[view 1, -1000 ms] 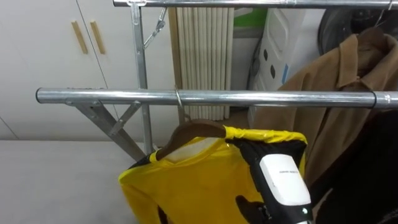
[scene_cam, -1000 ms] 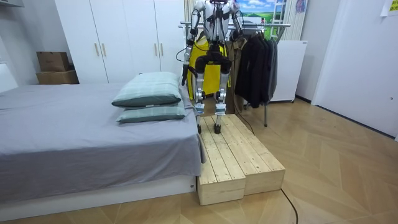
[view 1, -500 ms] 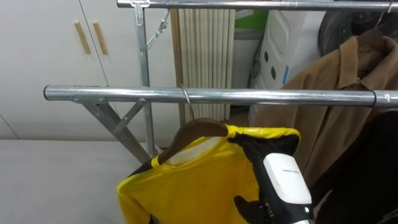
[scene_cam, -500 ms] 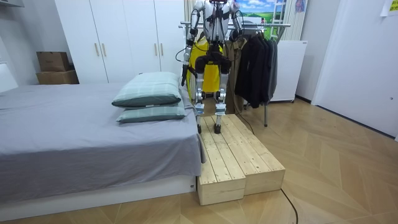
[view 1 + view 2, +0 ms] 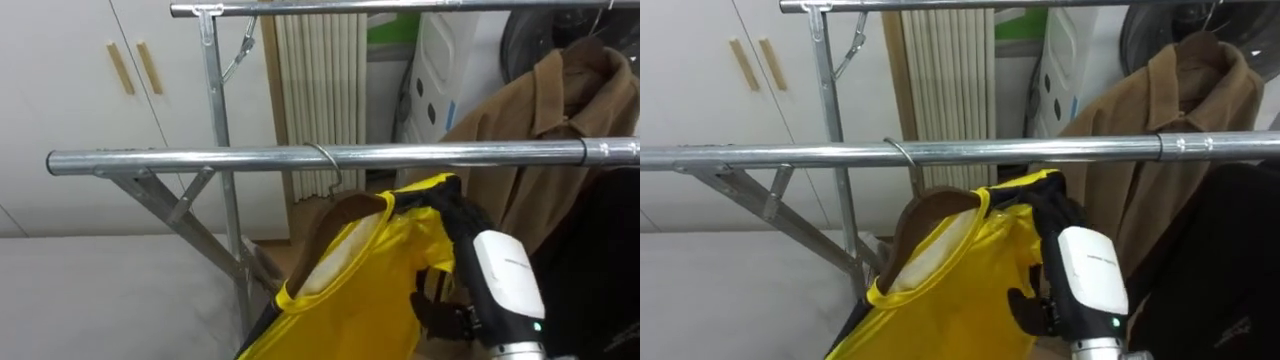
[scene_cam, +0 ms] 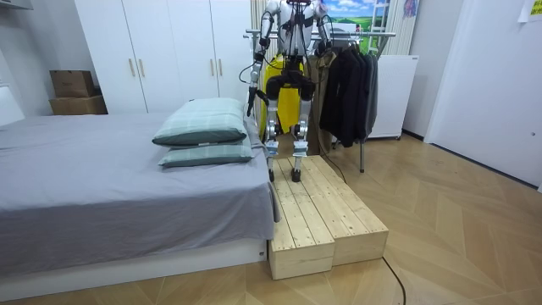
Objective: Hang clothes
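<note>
**One hand on the shoulder, hook over the rail**

One hand did the work at this point. The right hand point(image 5: 462, 225) came up from the lower right with its fingers curled over the right shoulder of the yellow garment point(image 5: 370, 295), clamping cloth and hanger together. That grip looked chosen to steer the wooden hanger point(image 5: 350, 212) by its end while leaving the hook point(image 5: 325, 160) free. The hook's curve sat over the top of the lower rail point(image 5: 200, 160), so the hanger appeared to be on the bar. The hanger sat tilted, its held shoulder lifted close under the rail and the other end dipping toward the lower left. That suggested the hand was carrying part of the weight and the garment was not yet hanging free.

The spot on the rail lay on its bare stretch, left of the brown coat point(image 5: 530, 150) and the dark clothes point(image 5: 610, 270) crowding the right end, which left the yellow garment room to hang without bunching. An upper rail point(image 5: 400, 8) ran behind and above, and white wardrobe doors point(image 5: 60, 100) stood to the left.

In the room view the robot stood upright on the wooden platform point(image 6: 322, 216) beside the bed point(image 6: 102, 182), facing the rack; the platform presumably put the rail within reach. The left hand point(image 6: 251, 100) hung low at its side there, and its state could not be told.

What remained, by my judgement, was to lower the raised shoulder until the hanger levelled, then let go.
</note>
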Controlling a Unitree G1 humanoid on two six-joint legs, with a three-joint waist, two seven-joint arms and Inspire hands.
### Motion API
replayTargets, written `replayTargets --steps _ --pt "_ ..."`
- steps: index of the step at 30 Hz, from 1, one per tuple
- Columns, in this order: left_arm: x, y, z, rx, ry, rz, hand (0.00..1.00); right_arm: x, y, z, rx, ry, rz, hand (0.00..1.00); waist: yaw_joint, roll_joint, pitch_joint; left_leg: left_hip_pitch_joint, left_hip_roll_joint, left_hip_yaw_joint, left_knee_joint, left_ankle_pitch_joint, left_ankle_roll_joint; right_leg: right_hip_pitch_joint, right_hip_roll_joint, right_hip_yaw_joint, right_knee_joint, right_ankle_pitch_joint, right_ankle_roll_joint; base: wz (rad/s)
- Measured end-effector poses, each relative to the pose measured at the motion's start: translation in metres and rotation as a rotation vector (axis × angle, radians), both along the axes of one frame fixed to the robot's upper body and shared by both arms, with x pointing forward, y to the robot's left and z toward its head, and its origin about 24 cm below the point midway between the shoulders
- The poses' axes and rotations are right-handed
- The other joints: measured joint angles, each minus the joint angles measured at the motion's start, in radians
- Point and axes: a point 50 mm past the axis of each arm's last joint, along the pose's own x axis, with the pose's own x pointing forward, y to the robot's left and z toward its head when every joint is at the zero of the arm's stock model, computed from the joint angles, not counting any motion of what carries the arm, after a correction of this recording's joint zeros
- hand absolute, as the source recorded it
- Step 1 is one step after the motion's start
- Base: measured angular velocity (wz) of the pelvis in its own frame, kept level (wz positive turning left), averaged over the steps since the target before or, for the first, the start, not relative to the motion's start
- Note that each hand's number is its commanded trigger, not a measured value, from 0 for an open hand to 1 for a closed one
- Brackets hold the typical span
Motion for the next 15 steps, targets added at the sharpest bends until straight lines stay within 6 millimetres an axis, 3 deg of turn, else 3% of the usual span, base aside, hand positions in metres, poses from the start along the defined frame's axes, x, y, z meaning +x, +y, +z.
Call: replayTargets --steps 7,12,15 --pt "-0.01 0.006 0.002 0.004 -0.003 0.063 0.0 -0.001 -0.035 0.011 0.008 -0.086 -0.161 0.0 -0.037 -0.011 0.0041 0.001 0.0 0.0 0.001 0.0 0.0 -0.001 0.001 0.008 -0.001 -0.001 0.002 -0.03" --pt "-0.019 0.015 0.005 0.006 -0.008 0.094 0.0 -0.011 -0.064 0.014 0.059 -0.115 -0.303 0.0 -0.066 -0.035 -0.0065 0.005 0.001 0.005 0.002 0.0 0.0 0.001 0.002 0.017 0.001 -0.001 0.002 -0.04" --pt "-0.023 0.017 0.006 0.007 -0.001 0.097 0.0 -0.015 -0.071 0.013 0.11 -0.109 -0.339 0.0 -0.081 -0.039 -0.0063 0.008 0.001 0.006 0.002 0.0 0.0 -0.001 0.002 0.026 0.003 -0.001 0.002 -0.08"
